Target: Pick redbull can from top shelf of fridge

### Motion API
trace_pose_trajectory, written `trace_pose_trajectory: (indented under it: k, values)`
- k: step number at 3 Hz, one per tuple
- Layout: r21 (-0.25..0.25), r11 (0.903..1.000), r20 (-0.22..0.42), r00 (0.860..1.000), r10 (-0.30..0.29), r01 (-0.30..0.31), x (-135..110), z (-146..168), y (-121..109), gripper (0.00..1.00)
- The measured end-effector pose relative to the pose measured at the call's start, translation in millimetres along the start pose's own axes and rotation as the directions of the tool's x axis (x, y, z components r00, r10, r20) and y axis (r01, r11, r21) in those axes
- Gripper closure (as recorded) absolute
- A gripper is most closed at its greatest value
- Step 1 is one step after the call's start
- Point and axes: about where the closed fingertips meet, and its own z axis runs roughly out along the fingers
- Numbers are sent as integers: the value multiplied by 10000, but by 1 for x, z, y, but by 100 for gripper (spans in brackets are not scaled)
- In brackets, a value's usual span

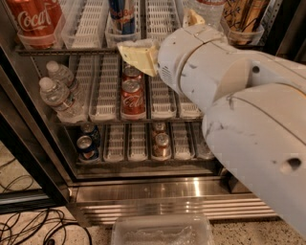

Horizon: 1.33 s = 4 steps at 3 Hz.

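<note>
since the clear plastic bin point(162, 232) on the floor and the tangle of cables point(28, 225) lie nearest and well below the work, they matter only as things the base should keep off. next comes the white arm point(248, 110), which fills the right of the camera view and hides much of the racks behind it. at its end the gripper point(162, 36) sits just in front of the fridge point(158, 191), about level with the front edge of the top shelf point(71, 49). its two cream fingers point(138, 57) stand well apart and hold nothing. one finger lies just below the redbull can point(122, 13), the other higher and off to the right in the view. the can stands upright in a white lane tray on the top shelf, its top cut off by the edge of the view. a large red coca-cola container point(36, 21) stands well to its left. on the rack below are red cola cans point(133, 93) and water bottles point(57, 93).

the step in hand looks like the reach. to do it well, i would lift the hand and bring it across until the can's body falls between the fingers. then clear the tray's front lip, go in level, and close on the middle of the can. a slim can may tip if one finger nudges it first.
</note>
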Motion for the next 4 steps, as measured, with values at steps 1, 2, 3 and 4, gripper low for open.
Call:
trace_pose_trajectory:
  k: [1, 2, 3, 4]
  values:
    - [1, 10000, 8, 10000, -9, 9, -1, 0, 0, 7]
    - [-2, 10000, 12, 10000, -6, 6, -1, 0, 0, 0]
    - [-166, 9998, 245, 9996, 151, -147, -6, 5, 9, 0]
    - [-506, 9975, 679, 9963, 523, -489, -5, 16, 20, 0]
